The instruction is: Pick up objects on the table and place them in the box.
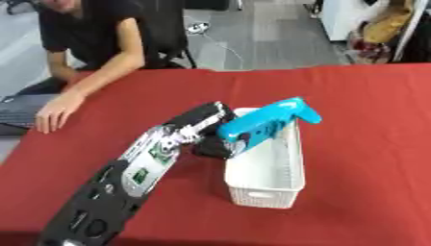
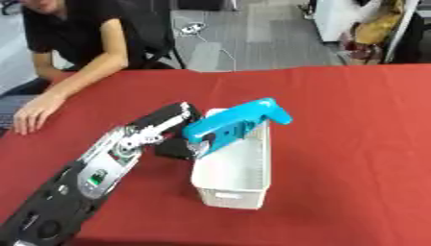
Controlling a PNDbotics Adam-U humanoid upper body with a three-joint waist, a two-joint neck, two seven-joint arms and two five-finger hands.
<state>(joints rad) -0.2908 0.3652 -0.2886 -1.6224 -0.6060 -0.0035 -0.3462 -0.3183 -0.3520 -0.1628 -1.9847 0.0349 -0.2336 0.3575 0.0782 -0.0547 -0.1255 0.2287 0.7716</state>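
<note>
Office-type room w/ grey floor behind; up front a worktop [image 1: 362, 144] under a red cloth, running across both views. On it sits a white box [image 1: 268, 178], long and narrow, open top, w/ a lattice pattern and a handle slot on its near end wall.

Left arm comes in from the lower left corner, black w/ silver joints, reaching diagonally up to the box's far left corner. Left hand [image 1: 206, 126] is clenched round the task's thing: a bright blue tool [image 1: 268, 122], plastic-looking, longish body w/ a bent, rounded end like a handle or nozzle. Dark slots or markings show on its side, and a small whitish patch near the held end; can't tell what they are. The fingers [image 2: 178, 149] look dark and are curled at the tool's lower end, just left of the box rim.

From the fingers the tool slants up and to the right, tilted, its bent end highest, beyond the fingers. It hangs over the box's far end, above the rim. Can't tell if it touches the rim. The box's near end lies below and right of the fingers, well apart from them.

Right hand shows in neither view.
</note>
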